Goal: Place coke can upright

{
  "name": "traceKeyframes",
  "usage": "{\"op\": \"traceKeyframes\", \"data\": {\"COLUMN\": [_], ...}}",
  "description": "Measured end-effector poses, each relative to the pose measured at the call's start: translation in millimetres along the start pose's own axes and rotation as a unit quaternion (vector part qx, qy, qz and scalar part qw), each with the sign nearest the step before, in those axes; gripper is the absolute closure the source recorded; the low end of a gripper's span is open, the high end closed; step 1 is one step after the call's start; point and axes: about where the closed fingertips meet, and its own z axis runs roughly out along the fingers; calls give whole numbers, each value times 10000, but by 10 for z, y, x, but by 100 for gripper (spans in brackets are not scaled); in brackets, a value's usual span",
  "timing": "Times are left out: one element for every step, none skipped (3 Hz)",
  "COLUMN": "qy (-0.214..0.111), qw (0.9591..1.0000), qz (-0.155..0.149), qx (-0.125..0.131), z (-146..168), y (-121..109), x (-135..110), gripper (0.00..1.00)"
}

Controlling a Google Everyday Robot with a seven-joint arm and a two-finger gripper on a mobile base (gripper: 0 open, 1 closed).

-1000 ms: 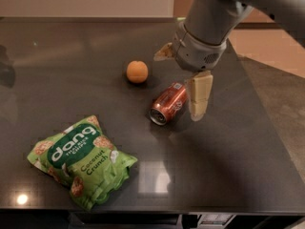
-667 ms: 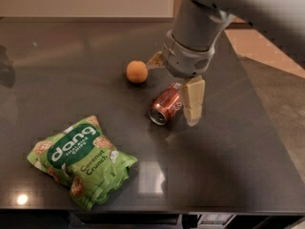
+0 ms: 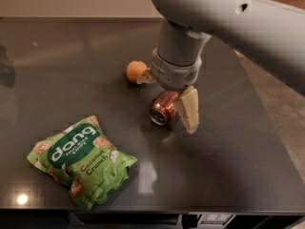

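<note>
The gripper [image 3: 167,102] has dropped lower over the can [image 3: 162,109], which has not shifted. In the camera view the can lies on its side near the middle of the dark bench [image 3: 238,151], its silver end facing forward. The gripper is spread wide and holds nothing: one finger [image 3: 188,109] is just right of the can, the other near the orange [image 3: 135,70]. A green snack bag [image 3: 80,160] lies well apart at front left.
</note>
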Motion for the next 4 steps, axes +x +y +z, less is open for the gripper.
{"op": "traceKeyframes", "data": {"qy": [202,345,378,404], "qw": [9989,9966,9957,9951], "qz": [-409,-708,-817,-882], "qx": [-140,-229,-229,-215], "z": [115,216,272,278], "y": [67,114,90,17], "x": [41,83,133,170], "gripper": [0,0,0,16]}}
